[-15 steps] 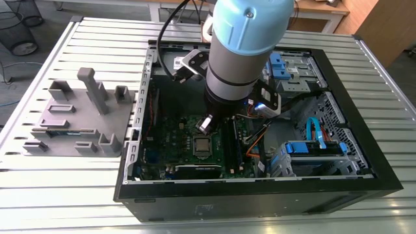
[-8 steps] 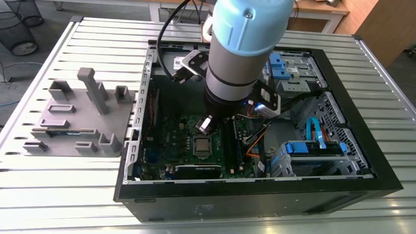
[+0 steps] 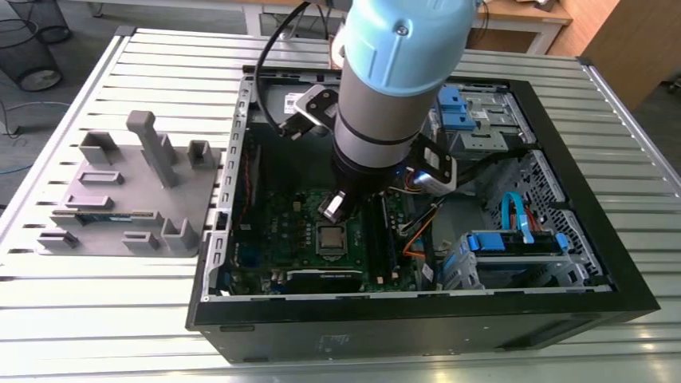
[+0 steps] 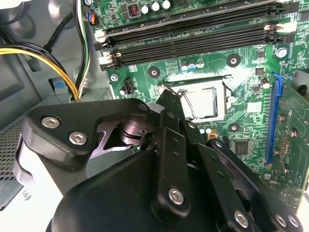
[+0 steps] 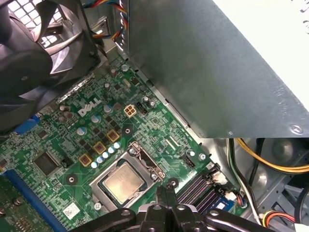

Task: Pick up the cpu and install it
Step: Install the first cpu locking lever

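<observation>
Already the cpu (image 5: 121, 181) lies within the socket frame (image 5: 146, 159), the empty hand (image 5: 162, 192) closed beside it.

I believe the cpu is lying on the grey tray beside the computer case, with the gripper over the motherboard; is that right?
Not quite: the cpu lies in the socket on the motherboard, not on the grey tray, as the first wrist view shows. The gripper is indeed over the motherboard.

cpu (image 5: 120, 183) in socket (image 5: 146, 163) on motherboard (image 5: 91, 140) inside case (image 3: 426, 323), tray (image 3: 117, 199) on table (image 3: 107, 307) at exterior view's left
</observation>
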You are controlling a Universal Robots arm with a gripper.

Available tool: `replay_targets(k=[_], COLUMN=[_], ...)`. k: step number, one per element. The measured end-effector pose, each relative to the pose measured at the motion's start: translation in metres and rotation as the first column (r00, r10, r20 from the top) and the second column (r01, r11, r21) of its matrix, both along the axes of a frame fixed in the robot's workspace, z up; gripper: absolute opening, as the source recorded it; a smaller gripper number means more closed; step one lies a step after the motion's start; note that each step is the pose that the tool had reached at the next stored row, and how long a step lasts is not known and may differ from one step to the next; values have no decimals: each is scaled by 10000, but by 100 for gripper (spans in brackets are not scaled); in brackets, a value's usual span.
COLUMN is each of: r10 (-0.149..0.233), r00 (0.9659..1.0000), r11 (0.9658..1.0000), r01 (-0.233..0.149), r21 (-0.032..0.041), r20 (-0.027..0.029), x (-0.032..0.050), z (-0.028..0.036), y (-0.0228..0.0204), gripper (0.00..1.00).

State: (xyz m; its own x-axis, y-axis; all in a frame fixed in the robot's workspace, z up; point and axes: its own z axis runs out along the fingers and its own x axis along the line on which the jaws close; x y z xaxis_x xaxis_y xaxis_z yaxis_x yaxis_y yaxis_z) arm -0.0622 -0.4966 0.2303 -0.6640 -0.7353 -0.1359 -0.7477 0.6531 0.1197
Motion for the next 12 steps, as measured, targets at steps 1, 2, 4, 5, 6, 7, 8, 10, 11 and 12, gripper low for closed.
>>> replay_targets(k=[1,2,4,5,6,7,8,10,11,12], r10=[0,-1,0,1,1,0,0,0,-1,-1], r00=[10000,10000,10000,10000,10000,10000,10000,10000,10000,10000], r11=[10000,10000,10000,10000,10000,10000,10000,9999,9998,9998], r01=[0,1,0,-1,-1,0,0,0,1,1], r21=[-4,-6,-18,-30,-47,-69,-92,-152,-177,-191], r20=[0,0,0,0,0,1,1,1,0,0], x=[-4,-8,-14,-15,-16,-17,-18,-18,-18,-19], z=[-7,-12,-21,-25,-29,-33,-39,-49,-53,-57], y=[-3,-5,-10,-13,-16,-20,-23,-30,-33,-37], gripper=[11,11,11,11,11,11,11,11,11,11])
